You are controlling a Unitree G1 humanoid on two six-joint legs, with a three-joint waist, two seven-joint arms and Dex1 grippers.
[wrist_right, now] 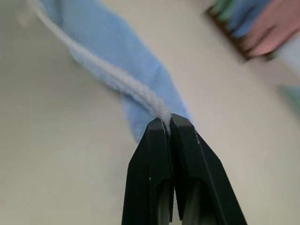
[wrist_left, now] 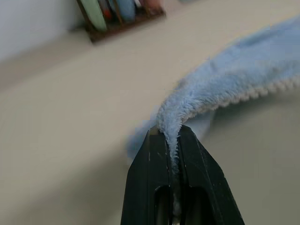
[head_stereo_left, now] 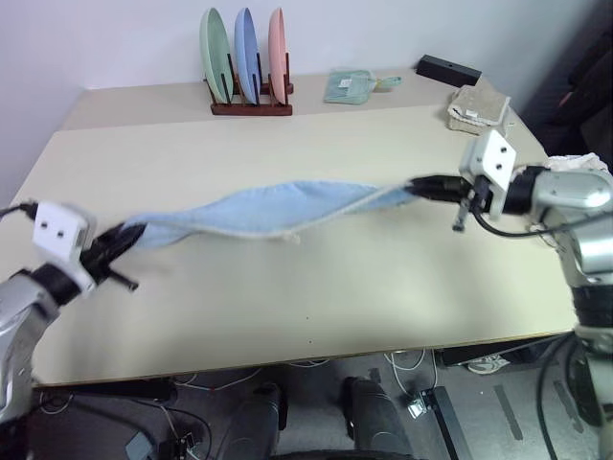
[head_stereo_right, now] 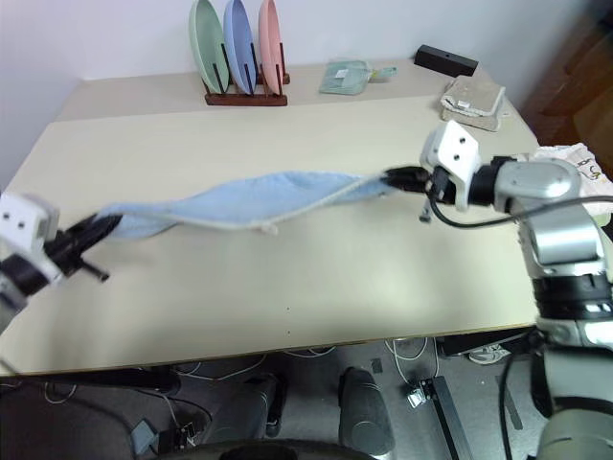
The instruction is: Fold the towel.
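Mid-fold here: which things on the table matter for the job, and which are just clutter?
In the job: towel, left gripper, right gripper.
Lying about: plate rack, beige folded towel, black box, green dustpan.

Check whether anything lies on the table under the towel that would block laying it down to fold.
Nothing visible does. The towel hangs stretched between the left claw and the right claw, both shut on its ends. The table beneath is bare; the plate rack and beige folded towel sit along the far edge.
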